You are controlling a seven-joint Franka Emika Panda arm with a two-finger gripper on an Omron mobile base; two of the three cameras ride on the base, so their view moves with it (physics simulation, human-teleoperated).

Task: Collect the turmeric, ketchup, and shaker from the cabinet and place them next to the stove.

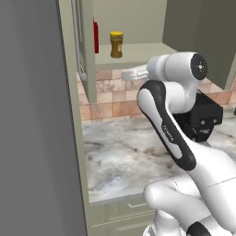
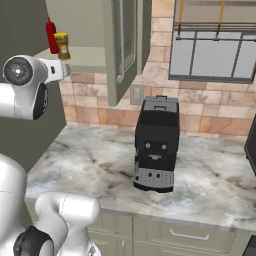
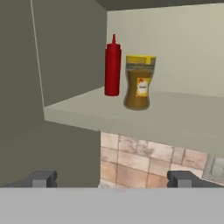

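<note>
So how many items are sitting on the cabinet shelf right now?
2: the ketchup stands toward the back of the cabinet shelf, the turmeric beside it, nearer the front. Another item may be hidden.

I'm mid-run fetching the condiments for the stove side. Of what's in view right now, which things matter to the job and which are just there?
Part of the job:
- turmeric, standing on the cabinet shelf
- ketchup, just behind and beside it
- gripper, jaws open, short of the shelf, holding nothing

Just there:
- coffee machine on the counter
- wall outlet
- window
</note>
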